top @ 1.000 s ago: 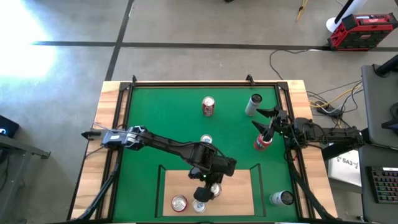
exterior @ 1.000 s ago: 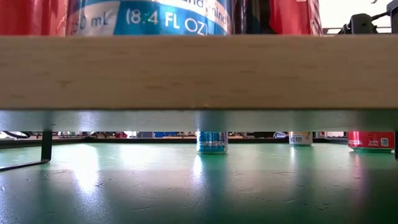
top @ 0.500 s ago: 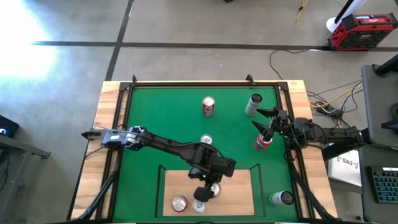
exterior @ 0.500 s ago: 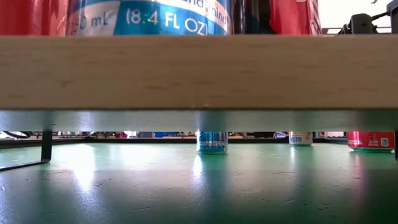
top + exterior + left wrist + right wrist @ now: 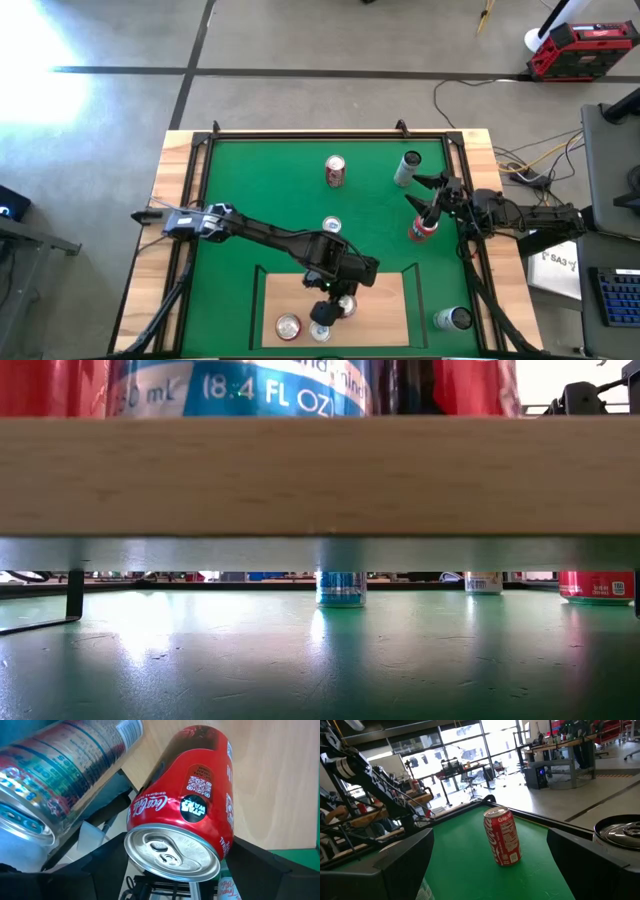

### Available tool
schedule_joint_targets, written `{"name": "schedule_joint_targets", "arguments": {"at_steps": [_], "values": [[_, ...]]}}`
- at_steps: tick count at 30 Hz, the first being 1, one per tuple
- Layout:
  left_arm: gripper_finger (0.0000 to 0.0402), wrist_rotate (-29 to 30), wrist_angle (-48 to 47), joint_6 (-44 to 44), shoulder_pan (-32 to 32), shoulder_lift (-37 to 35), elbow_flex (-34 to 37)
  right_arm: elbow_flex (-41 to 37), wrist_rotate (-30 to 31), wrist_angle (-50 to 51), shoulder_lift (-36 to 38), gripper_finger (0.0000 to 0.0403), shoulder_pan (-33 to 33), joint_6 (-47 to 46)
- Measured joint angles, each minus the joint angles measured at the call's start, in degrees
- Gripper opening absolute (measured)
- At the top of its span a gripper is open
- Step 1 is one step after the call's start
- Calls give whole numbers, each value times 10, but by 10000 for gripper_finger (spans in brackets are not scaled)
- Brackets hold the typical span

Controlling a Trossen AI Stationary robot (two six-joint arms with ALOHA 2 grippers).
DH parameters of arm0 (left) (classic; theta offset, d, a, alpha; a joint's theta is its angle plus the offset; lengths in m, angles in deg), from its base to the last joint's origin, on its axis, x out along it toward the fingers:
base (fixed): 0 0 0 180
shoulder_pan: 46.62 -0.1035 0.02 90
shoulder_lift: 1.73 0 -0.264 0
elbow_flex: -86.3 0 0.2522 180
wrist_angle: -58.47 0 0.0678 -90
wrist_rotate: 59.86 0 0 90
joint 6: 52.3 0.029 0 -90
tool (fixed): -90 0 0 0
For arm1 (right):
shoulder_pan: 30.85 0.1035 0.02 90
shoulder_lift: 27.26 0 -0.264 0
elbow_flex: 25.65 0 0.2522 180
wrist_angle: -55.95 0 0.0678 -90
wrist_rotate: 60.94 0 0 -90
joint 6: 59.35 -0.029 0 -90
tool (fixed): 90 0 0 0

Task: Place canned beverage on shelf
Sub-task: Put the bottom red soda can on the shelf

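The shelf, a pale wood board with a thin black rail, lies at the near middle of the green mat. My left gripper is over it, shut on an upright red cola can. A blue and silver can and another red can stand beside it on the shelf. My right gripper is open and empty at the mat's right side, just beyond a red can that stands on the mat. My left gripper has the red cola can between its two fingers, one on each side of the can's wall near the top rim. The fingers come from above, slanting down. The can stands upright with its base on the shelf board.
On the mat stand a red can, a silver can at the far right, a blue can in the middle and a silver can at the near right. A black rail borders the mat.
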Motion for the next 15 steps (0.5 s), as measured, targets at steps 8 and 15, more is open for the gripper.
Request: {"name": "schedule_joint_targets", "arguments": {"at_steps": [8, 15], "values": [[279, 0, 18, 8, 14, 0, 1, 0, 0, 0, 0, 381, 0, 0], [279, 0, 31, 15, 22, 0, 1, 0, 0, 0, 0, 381, 0, 0]]}}
